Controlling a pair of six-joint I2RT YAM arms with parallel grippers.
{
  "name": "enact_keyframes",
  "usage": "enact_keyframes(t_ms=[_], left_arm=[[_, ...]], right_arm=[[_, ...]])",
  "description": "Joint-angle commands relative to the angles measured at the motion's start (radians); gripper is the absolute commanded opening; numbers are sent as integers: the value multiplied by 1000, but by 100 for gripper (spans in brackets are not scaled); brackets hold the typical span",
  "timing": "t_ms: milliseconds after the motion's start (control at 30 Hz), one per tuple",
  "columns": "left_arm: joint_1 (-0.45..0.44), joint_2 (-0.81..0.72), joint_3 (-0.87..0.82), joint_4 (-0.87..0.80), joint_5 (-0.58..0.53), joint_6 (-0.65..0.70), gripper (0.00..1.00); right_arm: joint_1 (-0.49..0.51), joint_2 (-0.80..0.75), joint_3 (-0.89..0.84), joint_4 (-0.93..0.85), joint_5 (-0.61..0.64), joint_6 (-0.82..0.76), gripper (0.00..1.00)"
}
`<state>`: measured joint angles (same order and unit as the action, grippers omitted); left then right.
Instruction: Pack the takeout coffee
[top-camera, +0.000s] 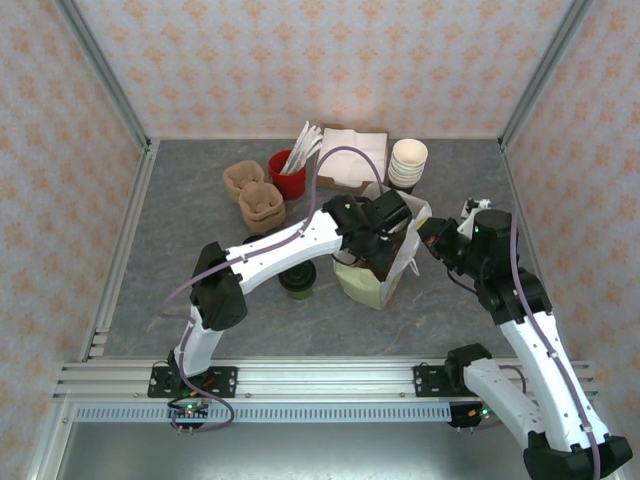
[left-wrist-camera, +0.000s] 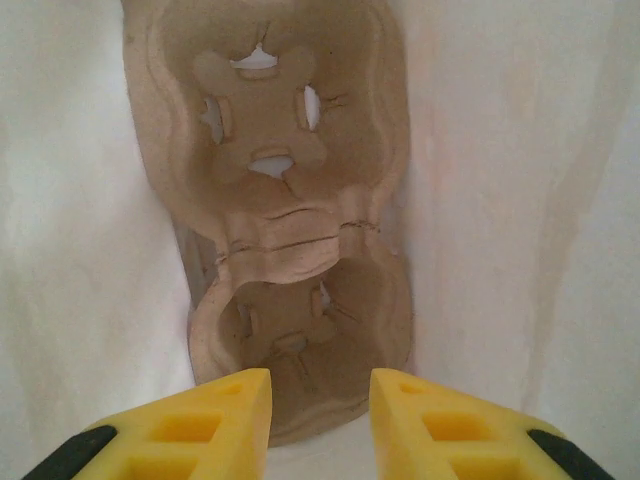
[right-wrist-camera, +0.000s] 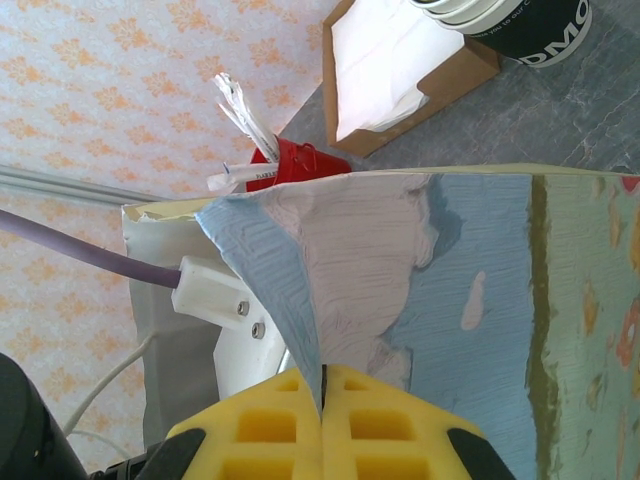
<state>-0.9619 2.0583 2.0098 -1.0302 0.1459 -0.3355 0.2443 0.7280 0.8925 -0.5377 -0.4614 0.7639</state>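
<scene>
Right now my left gripper (left-wrist-camera: 320, 410) is down inside the paper bag (top-camera: 365, 287), its yellow fingers part-way open with nothing between them, looking straight at a brown cup carrier (left-wrist-camera: 290, 230) that lies against the bag's bottom. My right gripper (right-wrist-camera: 322, 400) is pinched fully closed on the bag's printed top edge, which I judge is holding the mouth open. The takeout coffee (top-camera: 297, 281) is not packed yet: it stands upright on the table just left of the bag, tucked partly under the left arm (top-camera: 290, 240), well apart from either set of fingers. From above I cannot tell whether it carries a lid or how full it is. I expect it to handle as a light paper cup with soft walls that dent under a hard squeeze, and top-heavy and prone to slosh if there is liquid in it. I would take it around the body a little below the rim, where the rolled lip stiffens the wall, close only until it stops slipping, and carry it level. The carrier's wells look like a snug fit, so it should be lowered straight down.
</scene>
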Motion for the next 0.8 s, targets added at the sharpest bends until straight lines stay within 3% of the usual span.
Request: enact_keyframes(t_ms=[0,767], left_arm=[[6,32,40,-39,5,18,32],[25,163,60,-50,45,104,33]], right_arm=[[4,-14,-10,-3,21,10,0],[-23,-3,6,-158,24,-71,0]])
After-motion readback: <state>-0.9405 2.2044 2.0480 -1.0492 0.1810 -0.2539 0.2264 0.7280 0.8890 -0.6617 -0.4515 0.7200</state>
